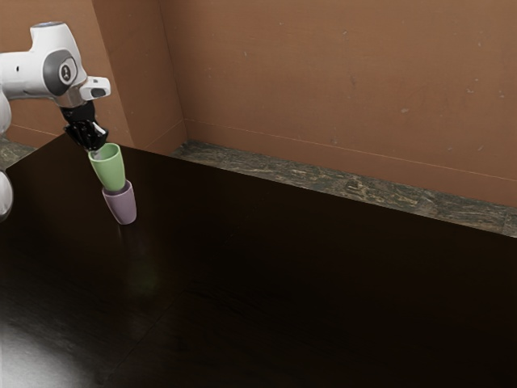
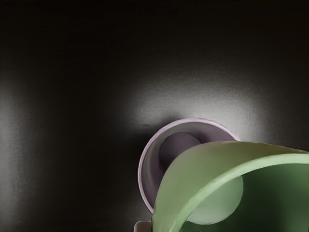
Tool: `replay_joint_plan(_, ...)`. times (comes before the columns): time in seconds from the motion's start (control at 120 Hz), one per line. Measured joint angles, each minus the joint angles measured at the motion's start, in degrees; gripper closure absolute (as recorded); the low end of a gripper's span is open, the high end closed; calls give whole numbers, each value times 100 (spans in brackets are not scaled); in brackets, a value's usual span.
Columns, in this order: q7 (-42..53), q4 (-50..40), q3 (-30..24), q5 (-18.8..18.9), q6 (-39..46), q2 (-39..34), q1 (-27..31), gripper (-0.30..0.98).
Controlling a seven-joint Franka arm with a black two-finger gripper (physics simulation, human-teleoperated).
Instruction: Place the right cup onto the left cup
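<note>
Tabletop (image 1: 291,299) dark, glossy, smooth; green cup (image 1: 111,171) and mauve cup (image 1: 123,206) smooth; floor (image 1: 347,184) stone-like.

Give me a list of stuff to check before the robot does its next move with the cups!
1. Purple cup standing mouth up on the table: ok.
2. Green cup mouth up: ok.
3. Gripper at the green cup's rim: ok.
4. Gripper has a hold on the green cup: ok.
5. Green cup lined up with the purple cup's middle: cannot tell.
6. Green cup resting on the purple cup, safe to let go: cannot tell, so I'd check this first.
</note>
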Motion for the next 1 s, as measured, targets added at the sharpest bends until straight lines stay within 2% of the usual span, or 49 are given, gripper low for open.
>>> replay_joint_plan(0.408, 14, -54, -3, 2, 277, 119, 14, 78)
replay_joint_plan(0.575, -14, -195, 4, -12, 303, 112, 0, 41)
replay_joint_plan(0.675, -33, -190, 4, -4, 311, 83, -2, 26)
replay_joint_plan(0.817, -49, -134, -10, 33, 316, 13, -105, 13)
replay_joint_plan(1.0, -79, -249, -64, 55, 276, -241, -414, 6)
